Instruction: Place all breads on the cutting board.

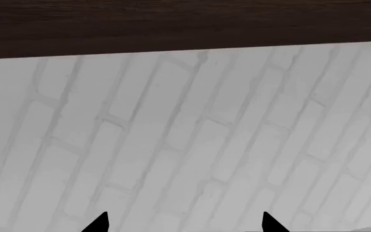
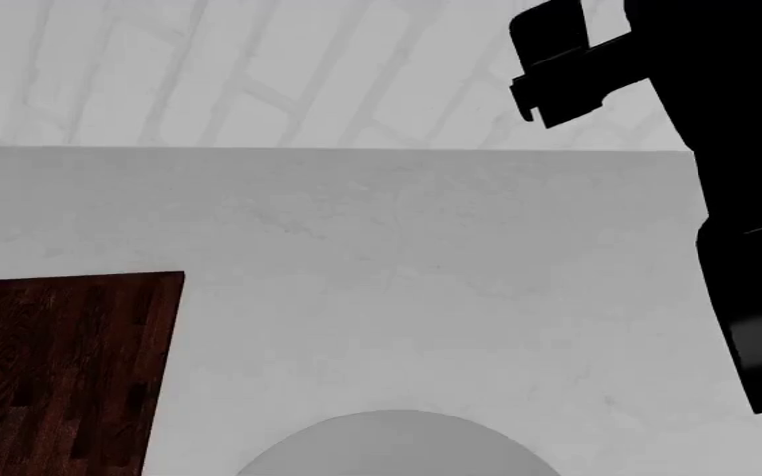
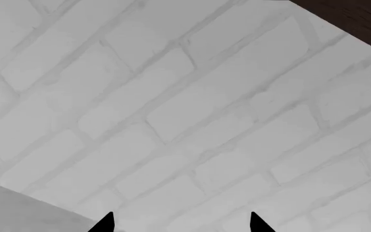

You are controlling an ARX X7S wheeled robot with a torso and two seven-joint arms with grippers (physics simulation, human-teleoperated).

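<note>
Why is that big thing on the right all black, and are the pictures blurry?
Head view: the arm is an unlit black silhouette; cutting board and plate look sharp. Both wrist views: brick wall pale and soft, without glare.

Head camera: downward over the table (image 2: 395, 297).
Both wrist cameras: facing the brick wall (image 1: 185, 145), which all three views share.

Lighting: even, diffuse, bright; source not discernible. Shadows: none cast; right arm (image 2: 738, 198) renders near-black. Focus: sharp, undistorted, glare-free.
</note>
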